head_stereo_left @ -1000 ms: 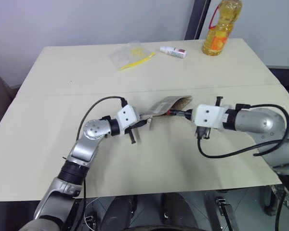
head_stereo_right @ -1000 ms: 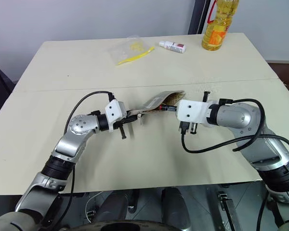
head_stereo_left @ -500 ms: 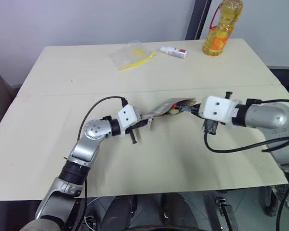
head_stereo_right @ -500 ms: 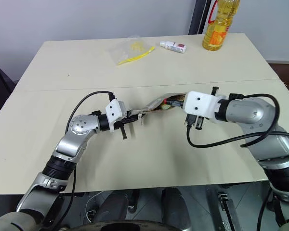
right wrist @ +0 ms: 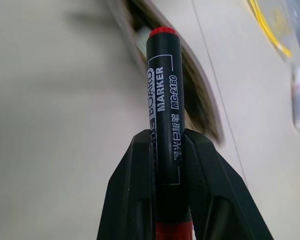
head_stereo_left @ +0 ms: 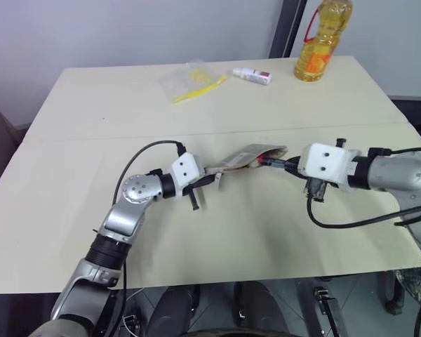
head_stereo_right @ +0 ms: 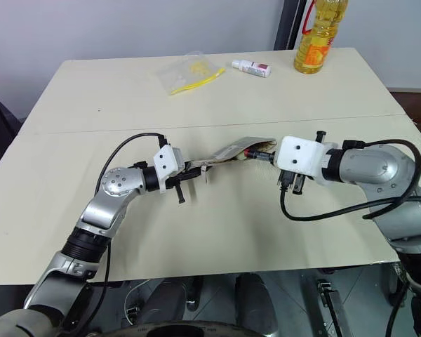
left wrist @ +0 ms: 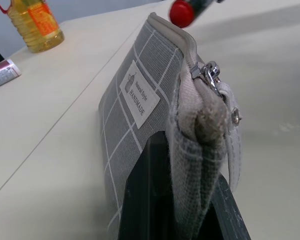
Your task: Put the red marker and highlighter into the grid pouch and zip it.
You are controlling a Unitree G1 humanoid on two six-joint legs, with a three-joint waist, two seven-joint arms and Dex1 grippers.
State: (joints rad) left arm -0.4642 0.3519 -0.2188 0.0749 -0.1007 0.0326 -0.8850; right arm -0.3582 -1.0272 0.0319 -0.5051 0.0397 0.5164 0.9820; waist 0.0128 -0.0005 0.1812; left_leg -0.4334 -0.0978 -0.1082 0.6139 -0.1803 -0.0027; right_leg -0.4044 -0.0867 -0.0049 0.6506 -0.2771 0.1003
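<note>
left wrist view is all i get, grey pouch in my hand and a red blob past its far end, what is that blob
Observer: It is the red end of the red marker, clamped in the right hand.
Operator: is it inside the pouch yet
Observer: Cannot tell for sure. In the left eye view its tip sits right at the open mouth of the grid pouch, most of its body outside.
Operator: where's the highlighter
Observer: Something pale yellow shows inside the pouch mouth; whether it is the highlighter I cannot tell.
Operator: anything else nearby
Observer: A clear plastic bag, a small white tube and an oil bottle stand at the table's far edge.
</note>
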